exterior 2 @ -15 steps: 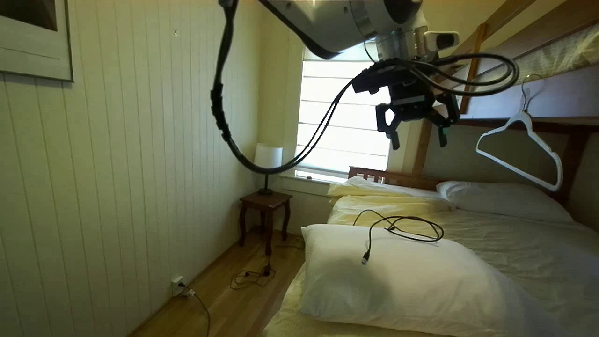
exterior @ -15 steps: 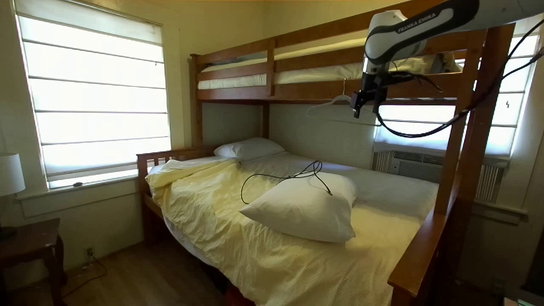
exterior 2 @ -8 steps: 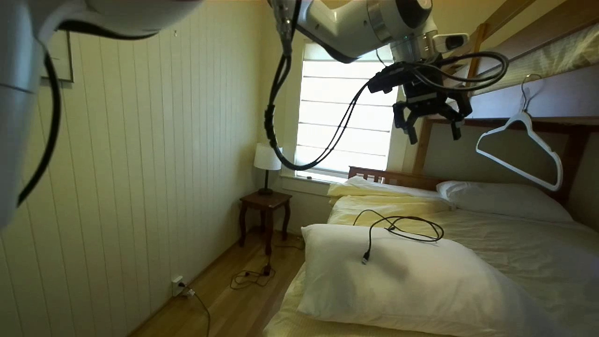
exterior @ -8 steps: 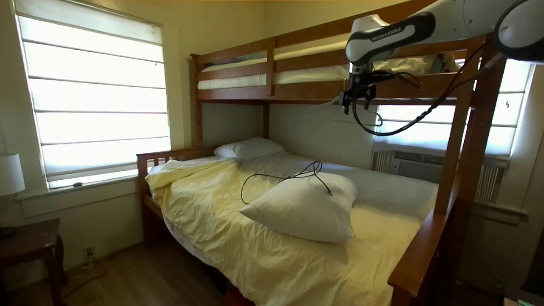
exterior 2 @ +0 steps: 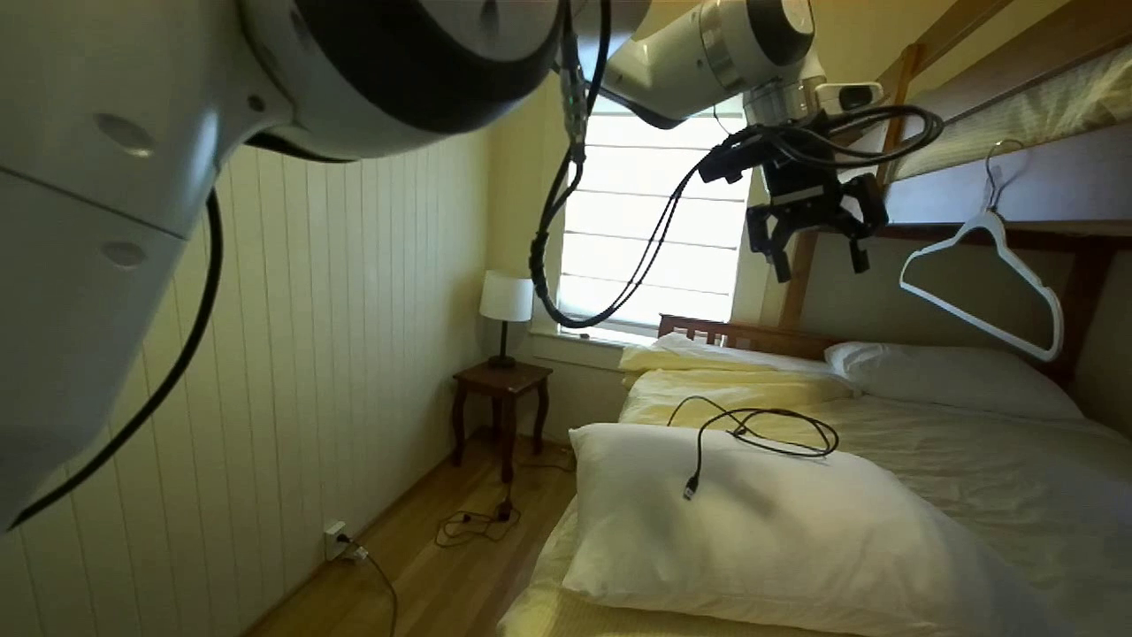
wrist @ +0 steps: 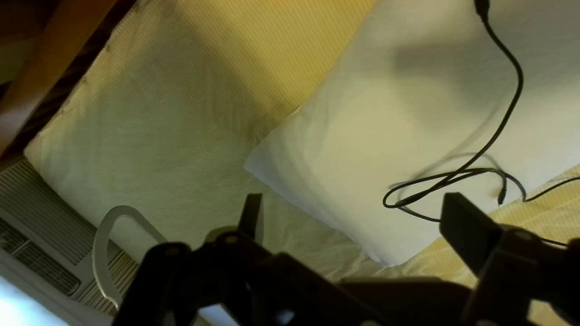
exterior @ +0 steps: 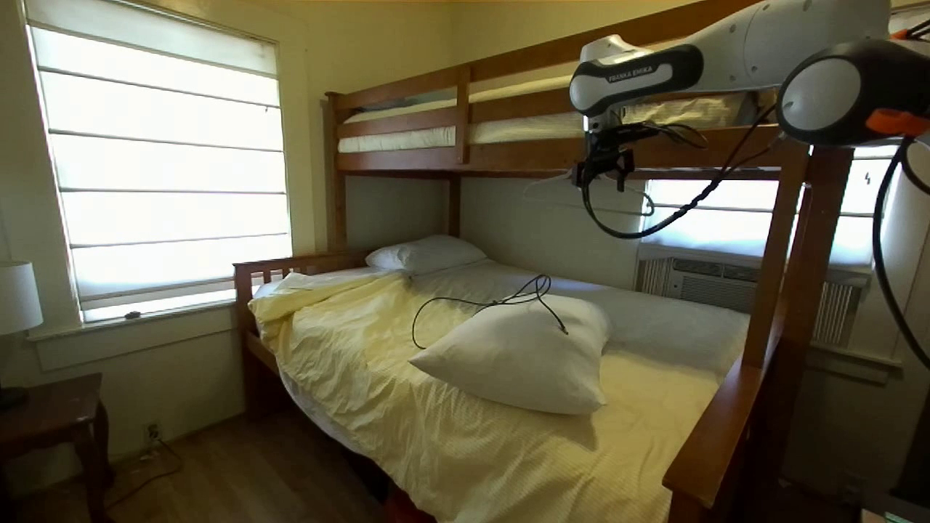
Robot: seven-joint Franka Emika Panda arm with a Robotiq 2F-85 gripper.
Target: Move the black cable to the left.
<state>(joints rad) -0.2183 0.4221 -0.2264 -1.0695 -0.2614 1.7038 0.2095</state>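
Note:
The black cable [exterior: 501,301] lies in loose loops across the top of a white pillow [exterior: 523,363] on the lower bed, with part trailing onto the yellow cover. In an exterior view its plug end [exterior 2: 691,487] rests on the pillow [exterior 2: 796,548]. My gripper [exterior: 599,180] is open and empty, well above the bed and pointing down; it also shows open in an exterior view [exterior 2: 821,263]. In the wrist view the cable [wrist: 502,128] lies below and toward the right finger of the gripper [wrist: 353,201], which hides a bit of it.
A white hanger [exterior 2: 980,322] hangs from the upper bunk rail [exterior 2: 1008,181], near the gripper; it also shows in the wrist view [wrist: 100,253]. A wooden bunk post [exterior: 781,290] stands beside the arm. Another pillow [exterior: 425,254] lies at the bed's far end.
The arm has reached further out over the bed: the gripper has moved left in an exterior view, rightward and away in an exterior view. It stays open. The cable has not moved.

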